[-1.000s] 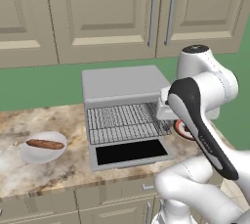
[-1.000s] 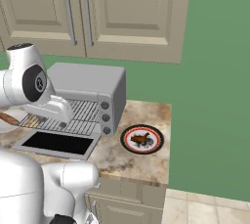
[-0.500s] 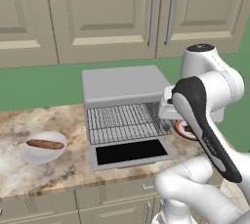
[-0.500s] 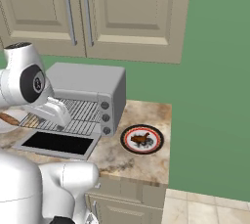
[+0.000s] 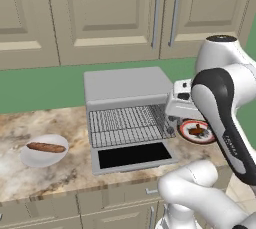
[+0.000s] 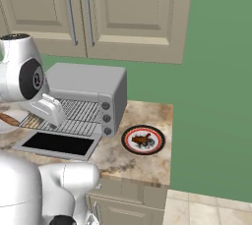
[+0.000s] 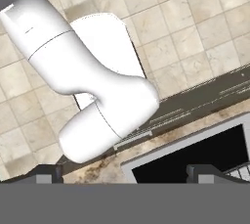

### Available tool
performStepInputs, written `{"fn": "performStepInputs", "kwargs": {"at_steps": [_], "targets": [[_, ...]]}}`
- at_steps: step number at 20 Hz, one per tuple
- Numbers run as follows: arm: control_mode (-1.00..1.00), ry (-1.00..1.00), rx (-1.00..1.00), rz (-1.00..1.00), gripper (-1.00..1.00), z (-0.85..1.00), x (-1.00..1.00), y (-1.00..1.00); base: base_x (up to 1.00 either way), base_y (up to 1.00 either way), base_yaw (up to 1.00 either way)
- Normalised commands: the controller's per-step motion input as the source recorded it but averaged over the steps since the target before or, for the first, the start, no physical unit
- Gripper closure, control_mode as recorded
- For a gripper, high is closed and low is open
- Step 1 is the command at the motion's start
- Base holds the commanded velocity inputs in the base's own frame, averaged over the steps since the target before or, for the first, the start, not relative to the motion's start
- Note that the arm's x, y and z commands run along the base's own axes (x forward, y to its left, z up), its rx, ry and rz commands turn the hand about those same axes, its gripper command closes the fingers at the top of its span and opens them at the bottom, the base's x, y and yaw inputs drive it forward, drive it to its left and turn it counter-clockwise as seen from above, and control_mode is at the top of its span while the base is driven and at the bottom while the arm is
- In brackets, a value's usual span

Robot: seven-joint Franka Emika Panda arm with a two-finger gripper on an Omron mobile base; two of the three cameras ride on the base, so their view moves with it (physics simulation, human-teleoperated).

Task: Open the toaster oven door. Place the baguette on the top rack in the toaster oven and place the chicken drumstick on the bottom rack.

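The silver toaster oven (image 5: 125, 85) stands on the counter with its door (image 5: 132, 155) folded down flat. Inside shows one wire rack (image 5: 130, 135), bare. The long brown baguette (image 5: 46, 147) lies in a white bowl (image 5: 35, 159) to the left. At the right, the dark chicken drumstick (image 5: 197, 130) rests on a red-rimmed plate (image 6: 129, 138). My gripper (image 7: 124, 174) hangs open above the door's front edge, by the oven's right side, with nothing between its fingers.
Cream wall cabinets (image 5: 120, 13) hang over the oven against a green wall. The counter ends just right of the plate, with tiled floor (image 6: 206, 209) beyond. Base cabinet drawers (image 5: 100, 203) run under the counter's front edge.
My hand has drifted a little to the right and up, near the oven's right side. The door stays down and the food has not moved.
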Motion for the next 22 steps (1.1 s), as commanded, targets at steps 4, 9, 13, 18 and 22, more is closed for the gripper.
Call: {"fn": "performStepInputs", "kwargs": {"at_steps": [4,9,13,18,22], "targets": [[-1.00,0.00,0.05,0.02,-1.00,0.28,0.00,0.49,0.00,0.00,0.00],[-1.00,0.00,0.01,0.15,-1.00,0.04,0.00,0.67,0.00,0.00,0.00],[-1.00,0.00,0.00,0.27,-1.00,-0.05,0.00,0.57,0.00,0.00,0.00],[-1.00,0.00,0.00,0.43,-1.00,-0.32,0.19,0.63,0.00,0.00,0.00],[-1.00,0.03,0.00,0.53,-1.00,-0.21,0.29,0.49,0.00,0.00,0.00]]}}
